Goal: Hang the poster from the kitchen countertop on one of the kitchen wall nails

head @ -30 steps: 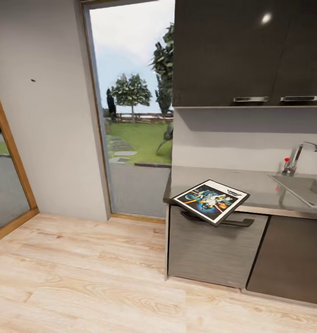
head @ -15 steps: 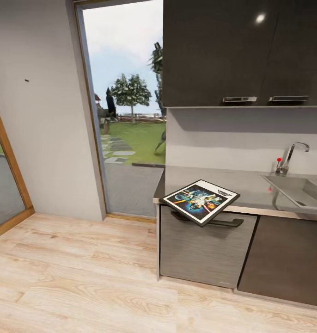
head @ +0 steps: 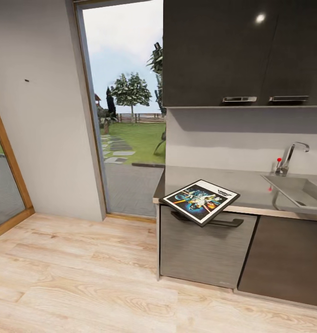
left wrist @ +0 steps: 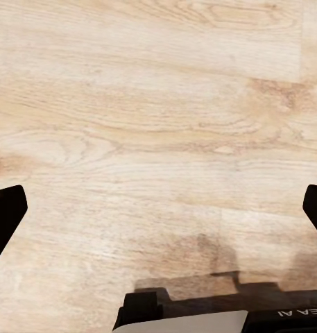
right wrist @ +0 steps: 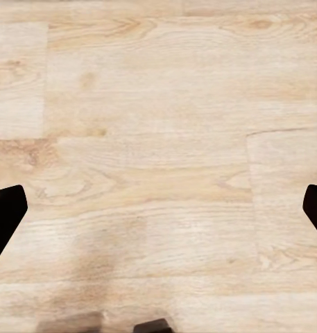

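Note:
The black-framed poster [head: 200,201] lies flat on the left end of the grey kitchen countertop [head: 251,189], one corner jutting over the front edge above a drawer handle. A tiny dark wall nail [head: 27,80] sits high on the pale wall left of the glass door. In the left wrist view my left gripper [left wrist: 158,208] is open, its dark fingertips [left wrist: 5,211] wide apart over bare wooden floor. My right gripper [right wrist: 158,208] is likewise open over floorboards, fingertips [right wrist: 5,208] at the frame's sides. Nothing is held.
A sink [head: 299,189] with a chrome tap [head: 290,157] is set in the counter's right part. Dark upper cabinets [head: 241,51] hang above. A tall glass door [head: 126,111] stands between wall and cabinets. Light wood floor [head: 84,277] stretches in front.
Between one second and half a second ago the whole view shifted left, a camera move. Since then nothing has changed.

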